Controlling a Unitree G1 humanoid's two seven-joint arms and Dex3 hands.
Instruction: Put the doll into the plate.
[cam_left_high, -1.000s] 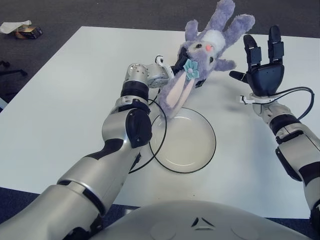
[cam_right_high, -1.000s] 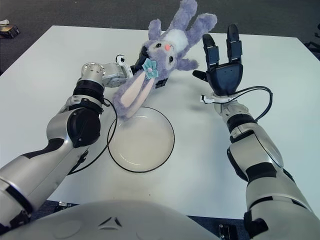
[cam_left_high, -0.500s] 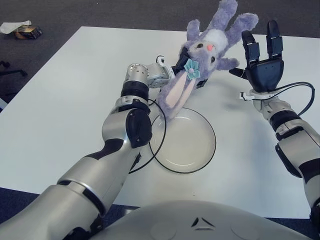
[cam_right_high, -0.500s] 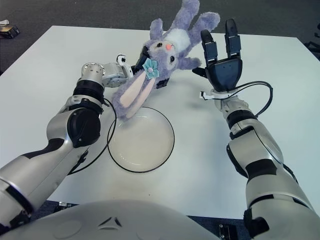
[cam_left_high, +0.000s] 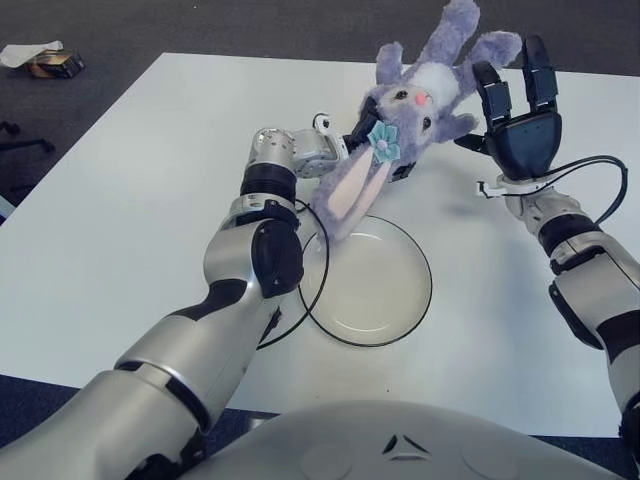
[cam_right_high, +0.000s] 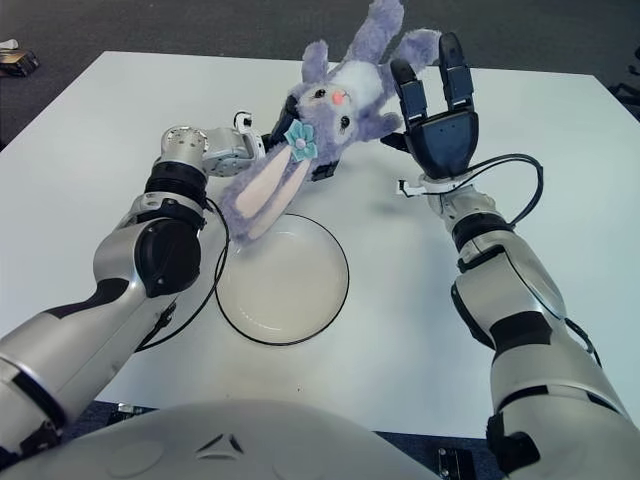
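Table (cam_left_high: 120, 190): white, fills most of the frame.
Room: dark carpet (cam_left_high: 250, 25) along the top edge; a small box (cam_left_high: 55, 64) at upper left.
Left hand (cam_left_high: 350, 140): upper centre, clenched on the doll.
Doll (cam_left_high: 405, 115): purple rabbit held off the table, one ear drooping to the plate's rim.
Plate (cam_left_high: 375, 285): clear, centre of frame.
Right hand (cam_left_high: 520, 125): upper right, fingers spread upright, just beside the doll.

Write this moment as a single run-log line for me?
left hand: shut on doll, raised beyond plate | right hand: open, fingers spread beside doll | plate: holds nothing yet
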